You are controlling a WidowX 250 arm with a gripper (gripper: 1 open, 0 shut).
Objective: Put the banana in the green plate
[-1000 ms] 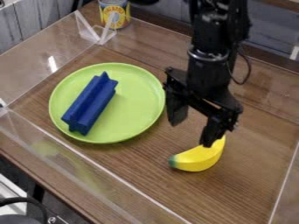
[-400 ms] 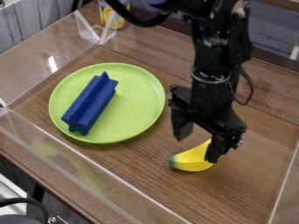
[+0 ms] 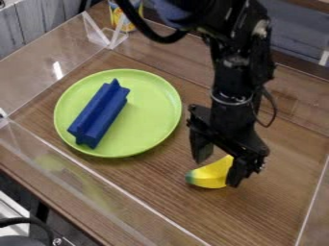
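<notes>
The yellow banana (image 3: 211, 175) with a greenish tip lies on the wooden table, just right of the green plate (image 3: 152, 112). My black gripper (image 3: 220, 159) hangs straight down over the banana, open, with one finger on each side of its upper end. The fingertips reach down around the fruit, and part of the banana is hidden behind them. Whether the fingers touch it I cannot tell.
A blue ridged block (image 3: 99, 110) lies on the left half of the plate. Clear plastic walls (image 3: 38, 58) fence the table on all sides. A yellow can (image 3: 123, 15) stands at the back beyond the wall.
The gripper has dropped lower and shifted slightly toward the front, its open fingers now straddling the banana. The banana and the plate stayed in place.
</notes>
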